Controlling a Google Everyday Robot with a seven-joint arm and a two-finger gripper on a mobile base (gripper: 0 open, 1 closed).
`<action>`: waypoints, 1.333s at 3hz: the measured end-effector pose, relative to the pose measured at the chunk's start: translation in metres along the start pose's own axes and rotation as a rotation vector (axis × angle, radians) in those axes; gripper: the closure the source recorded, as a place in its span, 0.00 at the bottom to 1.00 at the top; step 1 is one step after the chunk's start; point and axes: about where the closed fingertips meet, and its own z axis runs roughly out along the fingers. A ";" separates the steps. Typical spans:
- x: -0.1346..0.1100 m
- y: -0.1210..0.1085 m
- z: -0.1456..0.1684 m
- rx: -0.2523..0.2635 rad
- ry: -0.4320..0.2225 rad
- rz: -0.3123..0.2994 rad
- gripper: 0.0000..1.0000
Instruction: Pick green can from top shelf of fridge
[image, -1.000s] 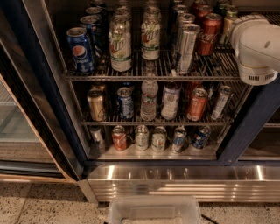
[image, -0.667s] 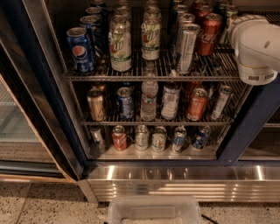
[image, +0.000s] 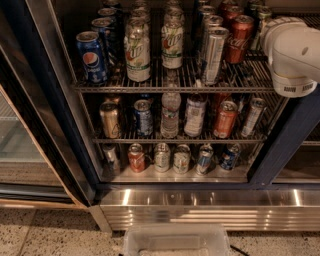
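Note:
The fridge (image: 292, 137) stands open in front of me. Its top shelf (image: 165, 88) is a wire rack carrying rows of cans. The silver can (image: 213, 52) is slim and tall and leans slightly at the front of the shelf, right of centre. A red Coca-Cola can (image: 239, 39) stands just to its right. A white rounded arm segment (image: 292, 52) hangs at the upper right, in front of the shelf's right end. The gripper itself does not show; it lies beyond or behind that arm segment.
Pale cans with green-and-red logos (image: 138, 52) and a blue Pepsi can (image: 92, 57) fill the shelf's left side. Two lower racks (image: 175, 139) hold more cans and bottles. A glass door (image: 25, 150) stands open at left. A clear plastic bin (image: 175, 242) sits on the floor.

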 end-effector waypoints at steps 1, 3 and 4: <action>0.000 0.000 0.000 0.000 0.000 0.000 0.54; -0.001 0.000 0.000 0.000 -0.001 0.000 0.59; -0.001 0.000 0.000 0.000 -0.001 0.000 0.64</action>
